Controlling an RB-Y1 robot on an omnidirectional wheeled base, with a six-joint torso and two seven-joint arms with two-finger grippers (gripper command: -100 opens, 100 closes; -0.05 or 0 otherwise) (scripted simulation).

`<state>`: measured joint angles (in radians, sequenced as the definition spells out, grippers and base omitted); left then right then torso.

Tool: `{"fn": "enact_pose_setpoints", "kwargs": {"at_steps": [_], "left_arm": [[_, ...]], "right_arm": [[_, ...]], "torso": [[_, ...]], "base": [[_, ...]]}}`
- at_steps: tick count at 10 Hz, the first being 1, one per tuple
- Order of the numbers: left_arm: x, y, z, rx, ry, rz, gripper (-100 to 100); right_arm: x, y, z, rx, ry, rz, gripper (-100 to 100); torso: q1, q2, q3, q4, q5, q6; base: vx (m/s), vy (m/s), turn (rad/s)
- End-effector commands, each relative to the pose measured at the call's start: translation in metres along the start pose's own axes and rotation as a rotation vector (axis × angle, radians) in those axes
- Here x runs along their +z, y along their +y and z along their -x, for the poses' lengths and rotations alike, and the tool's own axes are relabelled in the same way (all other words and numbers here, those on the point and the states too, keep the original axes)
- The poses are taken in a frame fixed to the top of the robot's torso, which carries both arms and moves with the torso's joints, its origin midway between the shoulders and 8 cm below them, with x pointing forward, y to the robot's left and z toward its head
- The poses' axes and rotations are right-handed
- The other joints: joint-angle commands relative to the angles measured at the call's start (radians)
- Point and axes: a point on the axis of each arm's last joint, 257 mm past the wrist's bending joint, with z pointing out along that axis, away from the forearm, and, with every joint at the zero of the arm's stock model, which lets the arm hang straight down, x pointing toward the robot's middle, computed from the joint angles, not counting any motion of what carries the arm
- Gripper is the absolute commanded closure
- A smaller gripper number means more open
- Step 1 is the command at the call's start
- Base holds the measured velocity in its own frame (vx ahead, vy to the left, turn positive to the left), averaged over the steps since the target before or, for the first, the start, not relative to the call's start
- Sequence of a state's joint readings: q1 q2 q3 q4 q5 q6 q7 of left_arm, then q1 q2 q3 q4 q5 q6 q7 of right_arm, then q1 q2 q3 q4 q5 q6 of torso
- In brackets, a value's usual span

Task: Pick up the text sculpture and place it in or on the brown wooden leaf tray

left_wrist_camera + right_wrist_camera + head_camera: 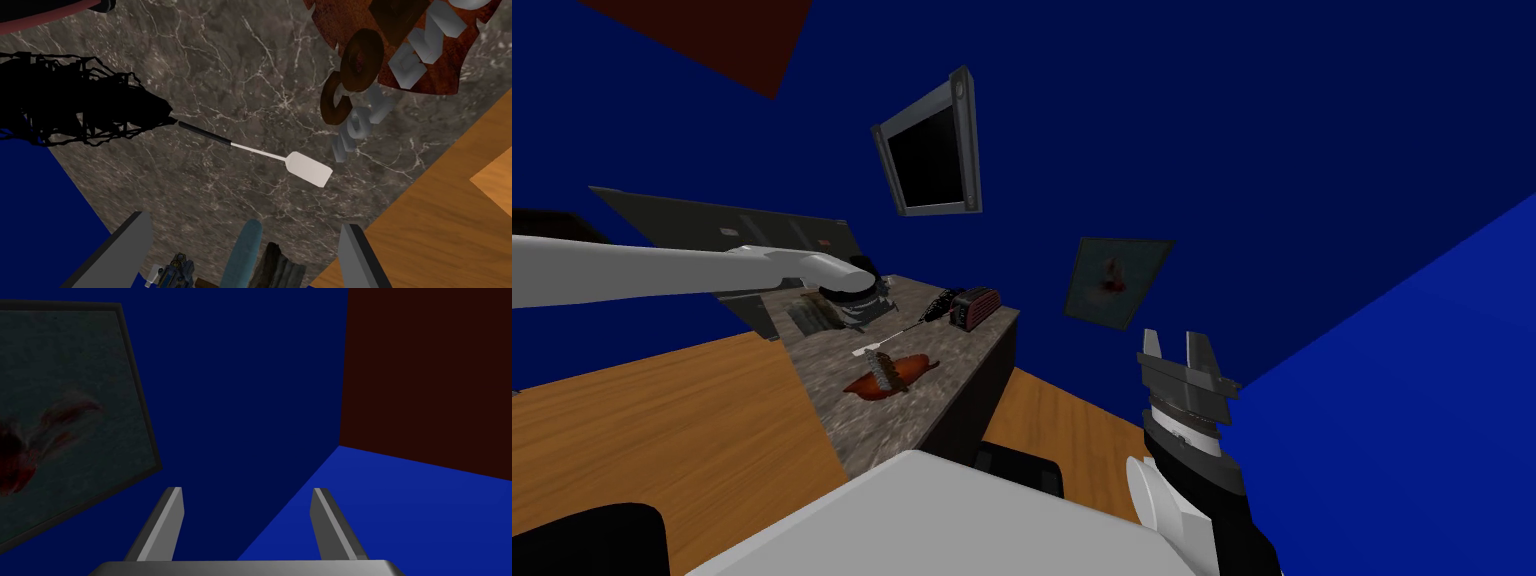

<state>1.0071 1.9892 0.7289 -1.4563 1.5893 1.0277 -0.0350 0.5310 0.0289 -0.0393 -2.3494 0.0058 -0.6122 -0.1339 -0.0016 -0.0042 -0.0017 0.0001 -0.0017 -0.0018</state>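
Fingers (pixel 125 245) of the left claw (pixel 245 222) are standing apart, with nothing between them. The claw is hanging above the counter (pixel 225 75), pointing down at it. Close under its body some small clutter (pixel 245 252) is lying; I cannot tell what it is. Just ahead of the fingertips a spatula (pixel 305 167) is lying flat, its handle running off toward a black mesh thing (pixel 75 105) well out to one side.

Beyond the spatula's blade, farther from the claw, the sculpture (pixel 355 85) is sitting on the tray (pixel 440 55). Its brown and grey letters are reaching past the tray's rim toward the claw. Whether those letters are touching the counter, I cannot tell. The head view is showing the same: sculpture (pixel 887 372) on top of tray (pixel 917 368), with the left arm stretched over the counter beyond them.

The right claw (pixel 1174 345) is idling well off to the other side, raised, its fingers apart too.

As things lie, the placing is looking done, with the sculpture on the tray and the claw empty and apart from it. What the next move is calling for, then, is a clean lift of the left claw up and away, without brushing the spatula or nudging the overhanging letters.
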Motion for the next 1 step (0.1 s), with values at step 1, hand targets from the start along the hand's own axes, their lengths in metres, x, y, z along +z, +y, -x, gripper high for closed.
{"fn": "enact_pose_setpoints", "kwargs": {"at_steps": [1], "left_arm": [[0.0,0.0,0.0,0.0,0.0,0.0,0]], "right_arm": [[0.0,0.0,0.0,0.0,0.0,0.0,0]], "torso": [[0.0,0.0,0.0,0.0,0.0,0.0]], "base": [[0.0,0.0,0.0]]}}
